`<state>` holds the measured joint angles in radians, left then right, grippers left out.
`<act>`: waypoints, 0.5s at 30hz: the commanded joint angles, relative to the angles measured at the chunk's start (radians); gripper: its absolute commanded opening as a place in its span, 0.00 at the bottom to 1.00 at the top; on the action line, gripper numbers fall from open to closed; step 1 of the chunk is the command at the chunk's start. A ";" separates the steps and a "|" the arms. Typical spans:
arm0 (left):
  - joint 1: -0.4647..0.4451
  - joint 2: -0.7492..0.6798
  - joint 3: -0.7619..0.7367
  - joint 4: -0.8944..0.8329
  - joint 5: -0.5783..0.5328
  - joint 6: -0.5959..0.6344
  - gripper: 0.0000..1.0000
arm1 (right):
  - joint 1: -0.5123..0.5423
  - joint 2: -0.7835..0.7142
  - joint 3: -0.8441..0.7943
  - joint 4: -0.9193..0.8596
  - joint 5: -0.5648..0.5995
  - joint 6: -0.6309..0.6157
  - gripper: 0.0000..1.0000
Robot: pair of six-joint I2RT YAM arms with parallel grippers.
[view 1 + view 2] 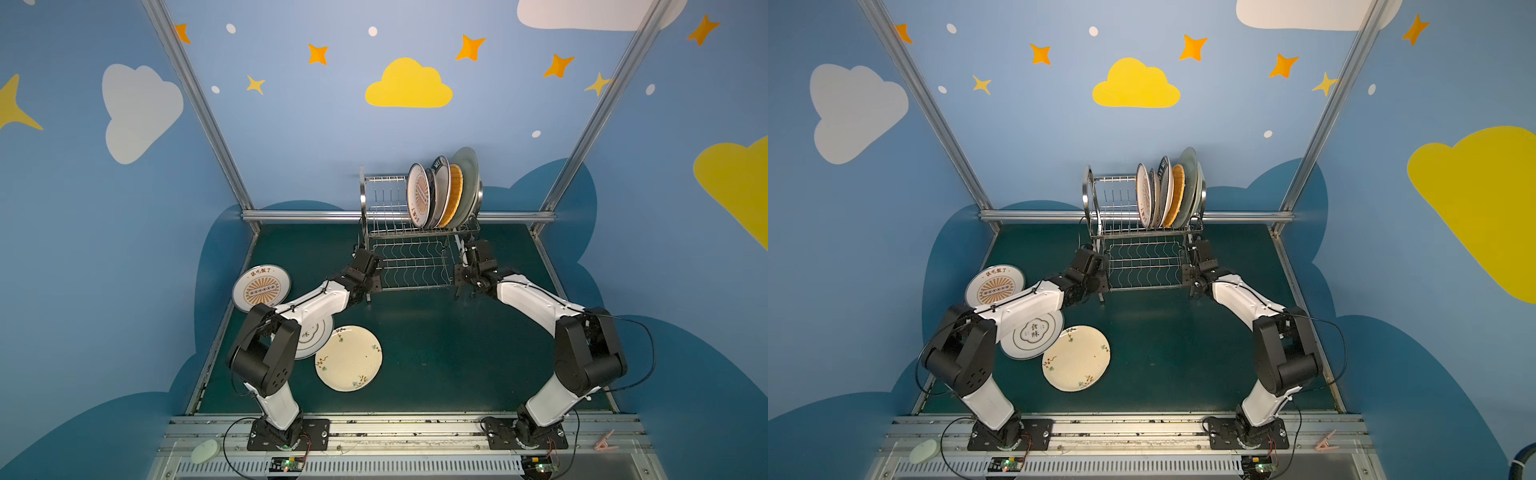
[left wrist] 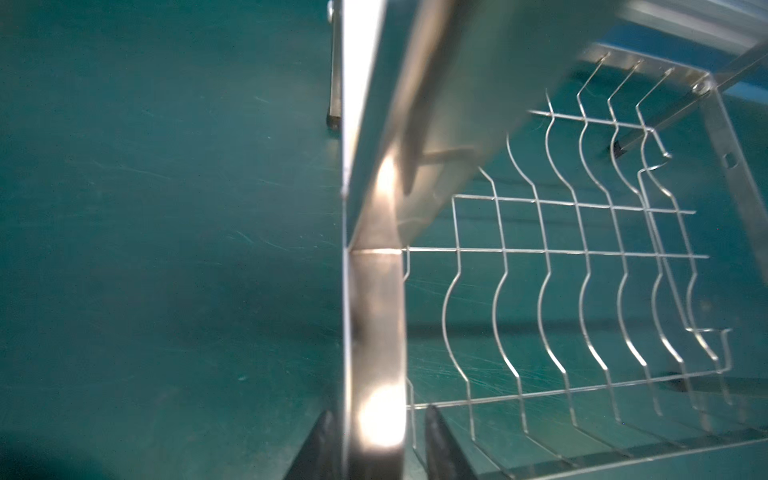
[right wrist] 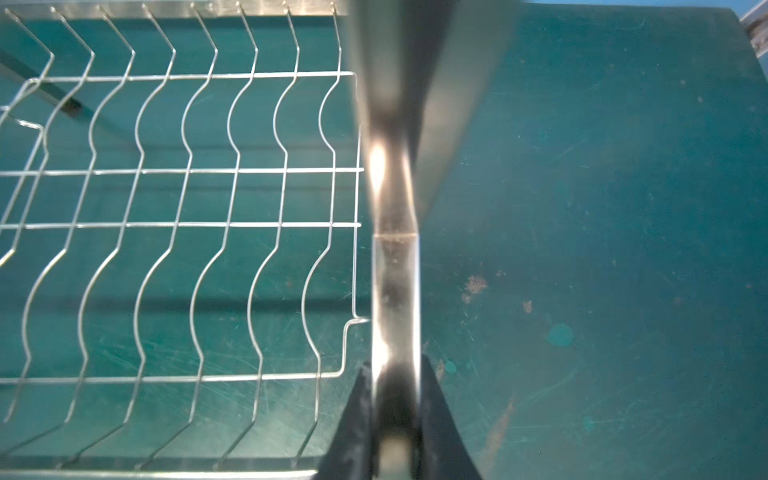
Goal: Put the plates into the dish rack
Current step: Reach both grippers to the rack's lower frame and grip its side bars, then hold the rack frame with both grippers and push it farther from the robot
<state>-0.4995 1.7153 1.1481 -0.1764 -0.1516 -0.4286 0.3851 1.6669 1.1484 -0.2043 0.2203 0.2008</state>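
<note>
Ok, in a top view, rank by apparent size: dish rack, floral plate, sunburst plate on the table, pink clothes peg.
1. dish rack
2. floral plate
3. sunburst plate on the table, though it lies farther from the camera, so the two plates may really match
4. pink clothes peg

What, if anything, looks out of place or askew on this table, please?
Two things. The racked plates crowd one end of the dish rack, leaning together rather than upright. And neither gripper is on a plate: the right gripper pinches a rack end frame, the left gripper straddles the other.
</note>
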 commanded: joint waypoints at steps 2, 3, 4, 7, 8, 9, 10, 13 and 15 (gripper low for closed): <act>-0.001 0.033 0.040 0.016 0.033 0.009 0.24 | -0.023 0.011 0.048 0.006 -0.019 -0.004 0.02; -0.004 0.038 0.042 0.019 0.036 0.010 0.22 | -0.024 0.010 0.048 0.000 -0.021 -0.006 0.00; -0.007 0.044 0.046 0.021 0.041 0.011 0.19 | -0.028 0.011 0.048 -0.003 -0.022 -0.006 0.00; -0.019 0.059 0.059 0.022 0.047 0.013 0.10 | -0.038 0.007 0.048 -0.011 -0.025 -0.006 0.00; -0.022 0.065 0.063 0.023 0.047 0.013 0.09 | -0.041 0.004 0.049 -0.017 -0.027 -0.007 0.00; -0.024 0.067 0.065 0.023 0.047 0.010 0.07 | -0.043 0.001 0.051 -0.023 -0.024 -0.005 0.00; -0.029 0.068 0.065 0.026 0.049 0.005 0.05 | -0.046 -0.006 0.053 -0.030 -0.020 -0.007 0.00; -0.048 0.070 0.067 0.041 0.053 -0.007 0.04 | -0.061 -0.026 0.048 -0.038 -0.015 -0.005 0.00; -0.066 0.074 0.074 0.044 0.048 -0.013 0.04 | -0.078 -0.037 0.041 -0.043 -0.017 0.000 0.00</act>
<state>-0.5343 1.7573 1.1954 -0.2146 -0.2134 -0.3443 0.3450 1.6733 1.1614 -0.2104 0.1791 0.1734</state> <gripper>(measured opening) 0.142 0.121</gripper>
